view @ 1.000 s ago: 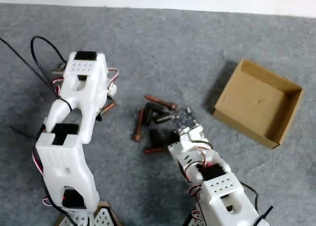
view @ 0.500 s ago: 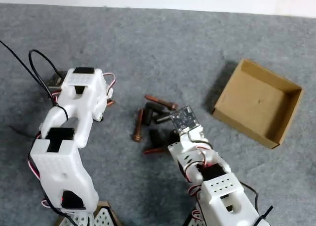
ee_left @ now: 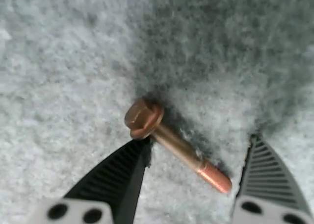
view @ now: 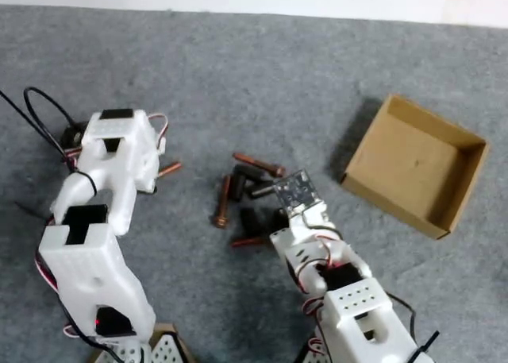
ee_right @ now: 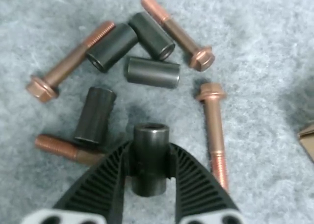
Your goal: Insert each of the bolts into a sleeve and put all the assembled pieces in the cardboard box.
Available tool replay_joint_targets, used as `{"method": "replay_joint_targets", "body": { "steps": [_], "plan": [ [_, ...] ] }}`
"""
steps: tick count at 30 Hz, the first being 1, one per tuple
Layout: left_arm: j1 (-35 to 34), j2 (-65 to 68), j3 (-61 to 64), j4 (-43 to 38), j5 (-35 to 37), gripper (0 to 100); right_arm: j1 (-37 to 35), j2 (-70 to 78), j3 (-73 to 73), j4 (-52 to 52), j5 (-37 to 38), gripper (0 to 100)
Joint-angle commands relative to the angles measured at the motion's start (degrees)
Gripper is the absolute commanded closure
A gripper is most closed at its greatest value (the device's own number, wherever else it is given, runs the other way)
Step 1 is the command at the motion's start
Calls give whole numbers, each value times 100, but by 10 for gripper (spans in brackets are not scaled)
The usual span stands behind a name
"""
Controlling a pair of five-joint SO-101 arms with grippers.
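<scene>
A copper bolt (ee_left: 171, 145) lies on the grey carpet between the fingers of my left gripper (ee_left: 196, 148), which is open and straddles it. From above, the same bolt (view: 168, 169) pokes out beside the left arm. My right gripper (ee_right: 149, 158) is shut on a black sleeve (ee_right: 149, 150) at the near edge of the pile. Other black sleeves (ee_right: 152, 72) and copper bolts (ee_right: 213, 131) lie loose around it. In the high view the pile (view: 246, 190) sits mid-table and the cardboard box (view: 456, 184) stands to its right, with nothing inside.
Grey carpet covers the whole table. Open carpet lies between the pile and the box. Black cables (view: 36, 113) loop beside the left arm. A white wall edge runs along the far side.
The left arm has swung leftward, away from the pile, uncovering more of the single bolt. The right arm has kept still.
</scene>
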Motion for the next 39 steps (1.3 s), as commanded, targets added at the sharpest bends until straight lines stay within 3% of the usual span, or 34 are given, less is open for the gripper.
{"method": "replay_joint_targets", "body": {
  "steps": [1,8,14,15,23,28,33,39],
  "plan": [
    [-558,-75,-110,-141,105,713,13,-101,-13,-110,62,995],
    [-567,-48,-101,-141,105,725,13,-101,-13,-110,62,995],
    [-716,-48,-92,-141,105,991,13,-101,-13,-101,62,995],
    [-725,-48,-92,-141,105,998,13,-101,-13,-101,62,995],
    [-523,-101,-92,-88,35,995,13,-127,-13,-92,53,995],
    [-286,-277,-277,316,-589,995,-66,-136,-13,-119,53,995],
    [-189,-1147,-233,615,-1029,995,-664,-145,-13,-119,53,995],
    [75,-2466,945,176,-1477,996,-963,-145,-57,-127,53,994]
  ]
}}
